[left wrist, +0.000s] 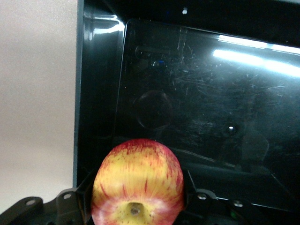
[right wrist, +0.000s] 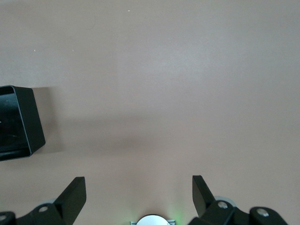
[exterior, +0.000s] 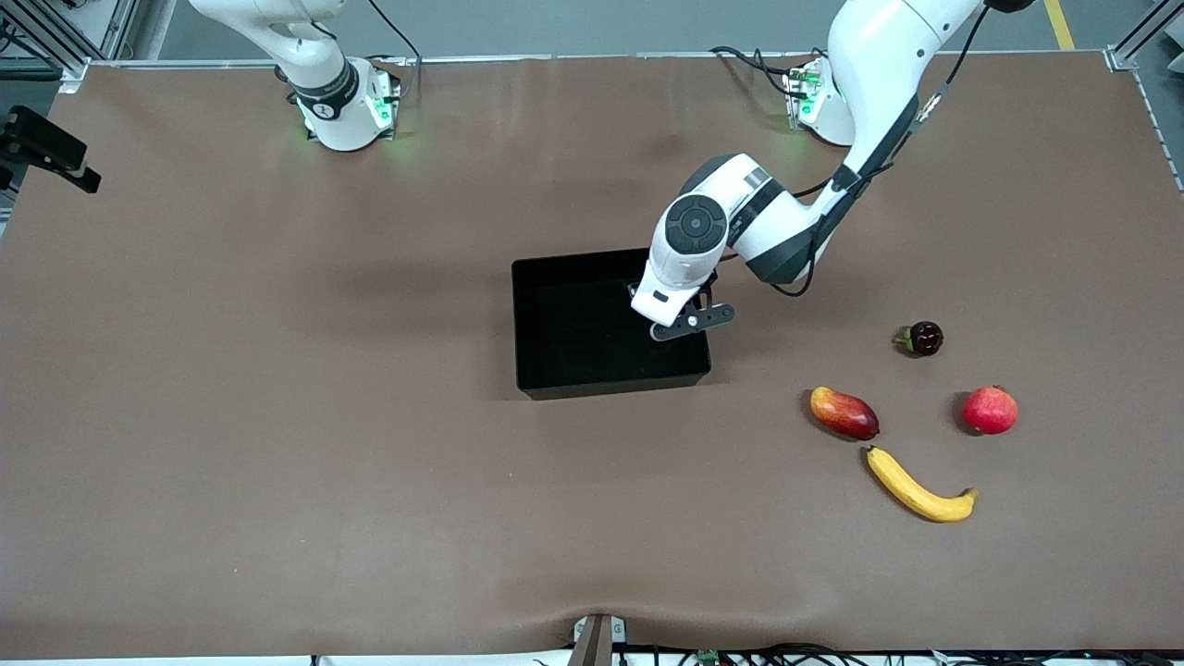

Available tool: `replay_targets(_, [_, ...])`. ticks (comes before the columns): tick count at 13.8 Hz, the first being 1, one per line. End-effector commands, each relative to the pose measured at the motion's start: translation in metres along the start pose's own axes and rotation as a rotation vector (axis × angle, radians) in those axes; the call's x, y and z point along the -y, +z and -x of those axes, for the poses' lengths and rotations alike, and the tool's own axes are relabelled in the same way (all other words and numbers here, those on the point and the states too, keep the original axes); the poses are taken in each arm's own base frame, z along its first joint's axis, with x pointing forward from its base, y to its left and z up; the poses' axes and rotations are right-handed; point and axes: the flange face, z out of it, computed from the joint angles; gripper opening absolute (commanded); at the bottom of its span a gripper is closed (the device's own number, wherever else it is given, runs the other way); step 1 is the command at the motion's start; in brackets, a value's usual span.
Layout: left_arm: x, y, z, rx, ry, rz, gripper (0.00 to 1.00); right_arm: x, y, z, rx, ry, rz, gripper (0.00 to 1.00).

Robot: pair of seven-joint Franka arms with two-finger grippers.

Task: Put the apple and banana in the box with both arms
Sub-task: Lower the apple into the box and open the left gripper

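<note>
A brown table [exterior: 277, 416] fills nearly the whole front view, and the black box [exterior: 573, 324] sits just above the centre of that frame, open-topped, with glossy low walls. The left arm [exterior: 869, 83] comes down from the upper right of the front view and bends in over the box, so that the left gripper [left wrist: 138, 199] hangs over the corner of the box toward that arm's end of the table; in the left wrist view its jaws pinch the apple [left wrist: 138, 183], which fills the lower middle of that picture above the box's bare, scratched floor. The right arm [exterior: 314, 65] waits at its base in the upper left of the front view, and the right gripper [right wrist: 139, 197] hangs over bare table near its own base, its fingers [right wrist: 72, 197] spread wide with nothing between them; one corner of the box shows at the left edge of the right wrist view. The banana [exterior: 920, 488] lies in the lower right of the front view, nearest the camera of the fruits. Just above it lie a mango [exterior: 844, 413] and a round red fruit [exterior: 990, 410], and a small dark fruit [exterior: 923, 339] sits higher still.
</note>
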Motion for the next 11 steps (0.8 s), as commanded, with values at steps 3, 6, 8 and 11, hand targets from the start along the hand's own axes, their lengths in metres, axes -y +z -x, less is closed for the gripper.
replay_targets(3, [-0.006, 0.002, 0.001, -0.026, 0.003, 0.02, 0.0, -0.002, -0.003, 0.0, -0.001, -0.002, 0.018, 1.0])
replay_targets(6, [-0.011, 0.005, 0.003, -0.027, 0.009, 0.034, 0.0, -0.003, -0.002, 0.0, 0.002, -0.001, 0.018, 1.0])
replay_targets(8, [-0.012, 0.007, 0.002, -0.028, 0.013, 0.039, 0.0, -0.004, -0.001, -0.001, 0.003, 0.001, 0.018, 1.0])
replay_targets(11, [-0.016, 0.012, 0.004, -0.026, 0.015, 0.049, 0.0, -0.002, -0.001, -0.001, 0.003, -0.001, 0.015, 1.0])
